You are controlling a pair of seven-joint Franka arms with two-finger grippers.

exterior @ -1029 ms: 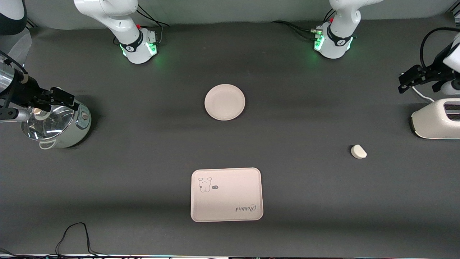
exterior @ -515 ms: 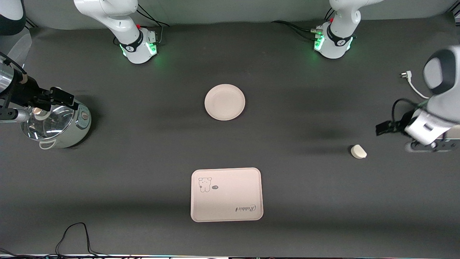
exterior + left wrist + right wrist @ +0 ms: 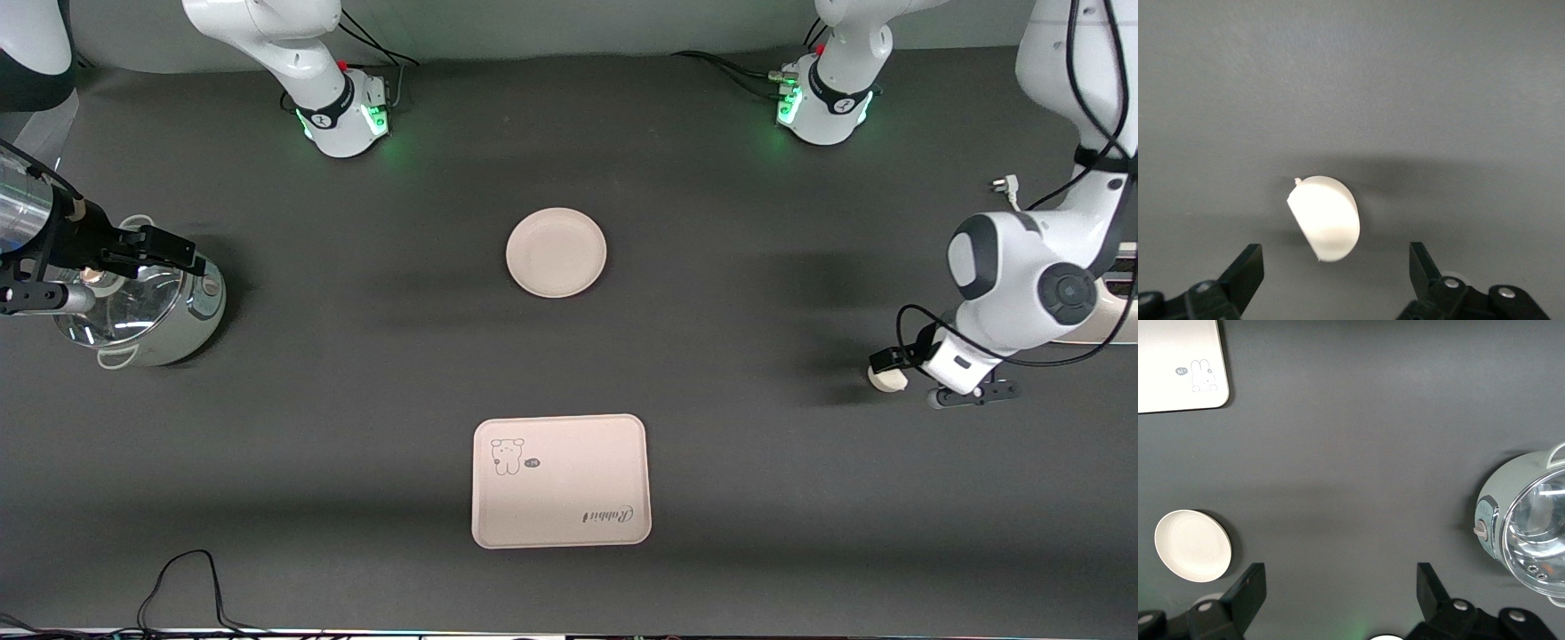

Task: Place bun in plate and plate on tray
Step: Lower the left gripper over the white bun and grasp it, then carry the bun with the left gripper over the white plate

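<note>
The bun (image 3: 885, 381) lies on the dark table toward the left arm's end, partly covered by the left arm's hand. My left gripper (image 3: 971, 392) hangs low beside it. In the left wrist view the bun (image 3: 1327, 217) sits just ahead of the open left gripper (image 3: 1337, 273), untouched. The round plate (image 3: 556, 252) rests mid-table, bare. The rabbit tray (image 3: 561, 480) lies nearer the front camera than the plate. My right gripper (image 3: 164, 249) waits open over the pot; its wrist view shows the plate (image 3: 1193, 545), the tray (image 3: 1178, 363) and the open right gripper (image 3: 1341, 600).
A pale green pot with a glass lid (image 3: 142, 307) stands at the right arm's end of the table. A cream toaster (image 3: 1118, 311) is mostly hidden by the left arm, with a white plug (image 3: 1003, 185) beside it. A black cable (image 3: 187, 578) loops near the table's front edge.
The left arm swung from above the toaster down to the bun, and its gripper now hangs low beside it. The right gripper shifted only slightly over the pot.
</note>
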